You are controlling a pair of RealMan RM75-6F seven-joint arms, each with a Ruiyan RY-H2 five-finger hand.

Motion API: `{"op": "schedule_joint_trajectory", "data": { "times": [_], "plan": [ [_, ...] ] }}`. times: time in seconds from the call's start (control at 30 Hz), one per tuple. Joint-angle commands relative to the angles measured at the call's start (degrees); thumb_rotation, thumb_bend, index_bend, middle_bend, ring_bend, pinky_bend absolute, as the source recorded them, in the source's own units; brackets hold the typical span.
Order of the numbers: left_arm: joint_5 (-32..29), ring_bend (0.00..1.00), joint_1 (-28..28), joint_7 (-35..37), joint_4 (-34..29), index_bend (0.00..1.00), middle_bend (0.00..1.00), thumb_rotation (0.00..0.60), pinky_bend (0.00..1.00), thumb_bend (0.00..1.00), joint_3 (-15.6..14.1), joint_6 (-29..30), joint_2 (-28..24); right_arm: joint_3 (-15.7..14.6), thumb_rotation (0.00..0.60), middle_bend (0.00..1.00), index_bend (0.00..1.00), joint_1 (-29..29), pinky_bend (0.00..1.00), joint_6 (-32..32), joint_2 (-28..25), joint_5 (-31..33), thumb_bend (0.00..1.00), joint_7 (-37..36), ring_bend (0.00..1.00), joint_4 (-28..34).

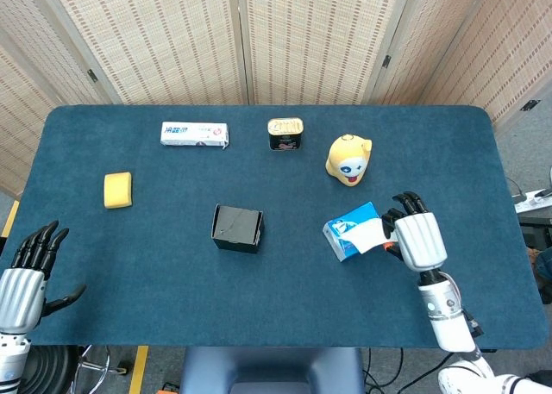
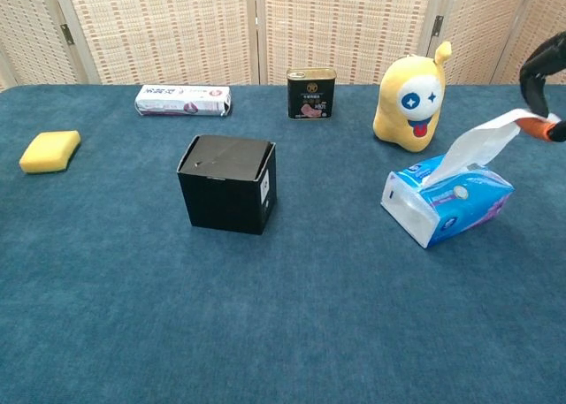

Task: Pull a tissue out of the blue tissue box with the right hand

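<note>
One tissue [image 2: 482,142] is already in your pinch: the right hand [image 1: 417,240] holds its free end between thumb and a finger, raised above and just to the outer side of the blue tissue box [image 2: 447,200], so the sheet runs up at a slant from the slot to your fingertips. That slant makes sense, since a pull up and away from the box draws the paper along the opening instead of dragging it against the wrapper. The box lies flat on the counter [image 1: 172,265] just inward of the hand, and nothing holds it down, so you should expect it to lift or slide toward you if the sheet binds; a steady upward draw looks safer than a sideways tug.

Your left hand [image 1: 26,269] rests at the near left edge with fingers spread and nothing in it, well apart from the work.

Room around the hand is good. Beyond it, farther from you, stands the yellow toy [image 2: 409,99], near the box but clear of the tissue's line. The black box [image 2: 228,183] is well off to the inner side, and the can [image 2: 310,93] sits farther back still. On the hand's outer side the counter's right edge is near, with open cloth and open air above, so up and outward is your free path.
</note>
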State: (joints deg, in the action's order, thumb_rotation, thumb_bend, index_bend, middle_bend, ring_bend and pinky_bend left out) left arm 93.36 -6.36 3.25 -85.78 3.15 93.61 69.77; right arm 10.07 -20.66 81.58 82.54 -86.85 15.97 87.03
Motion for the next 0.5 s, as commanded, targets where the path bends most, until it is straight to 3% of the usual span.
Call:
{"op": "schedule_joint_trajectory", "data": {
  "times": [0.03,0.27,0.5],
  "plan": [
    [0.0,0.0,0.0,0.0,0.0,0.0,0.0,0.6,0.14,0.22,0.0,0.0,0.0,-2.1,0.6,0.64,0.76,3.5,0.23,7.4,-4.9,-6.7,0.36,-4.4,0.26,5.5],
    [0.2,0.0,0.1,-0.4,-0.1,0.0,0.0,0.6,0.14,0.22,-0.1,0.1,0.1,-9.1,0.6,0.64,0.76,10.1,0.23,16.8,-8.4,-16.6,0.36,-7.6,0.26,5.6],
    [0.3,0.0,0.1,-0.7,-0.1,0.0,0.0,0.6,0.14,0.22,-0.2,0.2,0.0,-11.9,0.6,0.63,0.76,12.4,0.23,15.1,-7.3,-15.4,0.36,-10.9,0.26,0.1]
  ]
}}
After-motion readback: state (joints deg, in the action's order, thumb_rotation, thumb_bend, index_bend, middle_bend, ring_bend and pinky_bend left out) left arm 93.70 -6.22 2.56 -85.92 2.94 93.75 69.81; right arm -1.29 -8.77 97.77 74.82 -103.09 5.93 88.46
